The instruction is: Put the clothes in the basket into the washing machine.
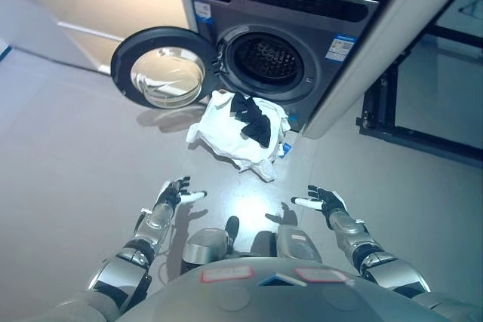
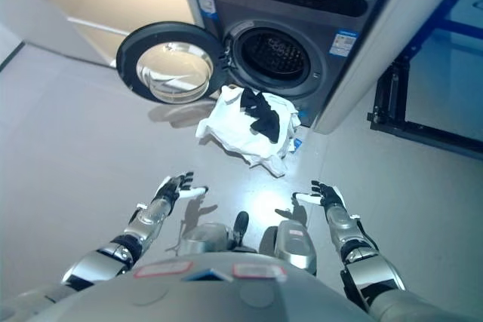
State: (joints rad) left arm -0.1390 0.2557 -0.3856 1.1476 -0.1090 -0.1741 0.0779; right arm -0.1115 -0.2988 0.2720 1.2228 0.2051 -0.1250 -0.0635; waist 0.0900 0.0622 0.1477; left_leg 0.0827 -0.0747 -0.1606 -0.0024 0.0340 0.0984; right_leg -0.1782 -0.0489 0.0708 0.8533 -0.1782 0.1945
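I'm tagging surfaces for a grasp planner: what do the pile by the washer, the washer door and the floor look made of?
Pile: soft cloth, white with a black piece on top; it lies crumpled in folds. Door: a dark, probably plastic ring around a clear, glossy window, glass or plastic. Floor: smooth, hard, pale grey, with a faint sheen; the material is unclear.

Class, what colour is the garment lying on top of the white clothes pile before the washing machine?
Black garment on the white clothes; left eye view shows it best.
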